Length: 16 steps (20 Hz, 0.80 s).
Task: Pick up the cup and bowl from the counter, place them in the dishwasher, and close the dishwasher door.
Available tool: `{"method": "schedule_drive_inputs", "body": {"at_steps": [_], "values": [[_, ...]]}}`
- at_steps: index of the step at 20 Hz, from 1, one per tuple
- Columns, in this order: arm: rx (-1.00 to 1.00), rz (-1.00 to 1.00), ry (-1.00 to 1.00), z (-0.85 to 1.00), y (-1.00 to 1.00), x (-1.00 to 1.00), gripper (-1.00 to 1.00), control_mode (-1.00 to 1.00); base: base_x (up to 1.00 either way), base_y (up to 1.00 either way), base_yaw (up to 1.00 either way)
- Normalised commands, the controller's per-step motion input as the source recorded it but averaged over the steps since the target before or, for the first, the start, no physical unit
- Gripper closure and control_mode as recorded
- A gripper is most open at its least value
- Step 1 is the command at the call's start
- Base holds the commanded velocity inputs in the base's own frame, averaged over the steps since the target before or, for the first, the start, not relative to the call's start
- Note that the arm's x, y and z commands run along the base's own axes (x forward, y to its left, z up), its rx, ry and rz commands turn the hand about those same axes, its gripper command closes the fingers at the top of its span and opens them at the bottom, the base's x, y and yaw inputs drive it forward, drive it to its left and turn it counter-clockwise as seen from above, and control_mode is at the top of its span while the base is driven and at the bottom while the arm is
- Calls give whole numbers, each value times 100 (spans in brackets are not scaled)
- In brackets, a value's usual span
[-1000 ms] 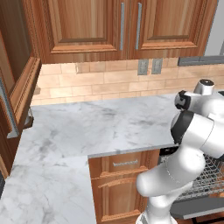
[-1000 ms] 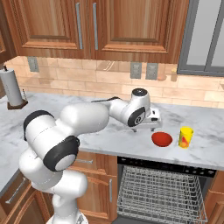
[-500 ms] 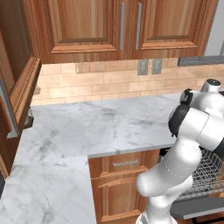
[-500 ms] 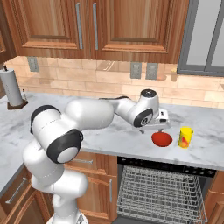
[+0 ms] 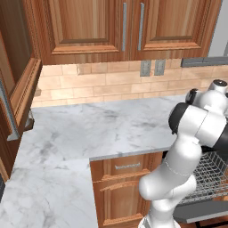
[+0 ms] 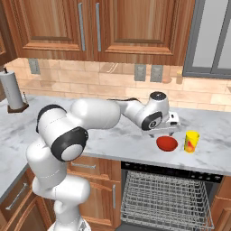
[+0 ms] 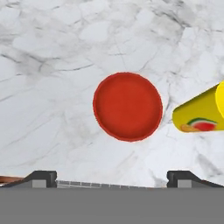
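In the right base view, nearest the camera, the dishwasher (image 6: 166, 198) stands open under the worktop (image 6: 113, 140), its grey wire rack (image 6: 164, 200) pulled forward at about five o'clock of the picture. The left base view shows the same rack (image 5: 209, 176) at four o'clock, partly behind the white arm (image 5: 187, 147), with the dishwasher door (image 5: 200, 213) lying flat below it as a grey panel.

Above the dishwasher, on the white marble worktop, the red bowl (image 6: 167, 143) sits just beside the yellow cup (image 6: 191, 141), the cup at the bowl's three o'clock; the two stand close but apart. The cup is upright and carries a small fruit picture on its side.

The claw (image 6: 163, 133) hangs directly over the bowl, pointing down, at the bowl's eleven o'clock in the right base view. In the hand view the bowl (image 7: 127, 106) lies in the middle, seen from straight above, with the cup (image 7: 200, 114) at its three o'clock. The two dark fingertips (image 7: 40, 178) stand far apart at the bottom corners, so the claw is wide and holds nothing.

Farther back, a paper towel roll (image 6: 11, 90) stands at nine o'clock of the right base view, against the tiled backsplash (image 6: 113, 79). Brown wooden wall cabinets (image 6: 90, 27) hang above.
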Motion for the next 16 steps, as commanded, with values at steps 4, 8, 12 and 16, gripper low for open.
{"method": "schedule_drive_inputs", "body": {"at_steps": [4, 8, 12, 16], "values": [[-2, 2, 0, 0, -19, 8, -100, -100, 0, 0, 0], [0, 1, 0, 0, -25, 6, -100, -100, 0, 0, 0], [0, 1, 0, 0, -31, 7, -100, -100, 0, 0, 0], [0, 0, 0, 8, -32, 0, -100, -100, 0, 0, 0]]}}
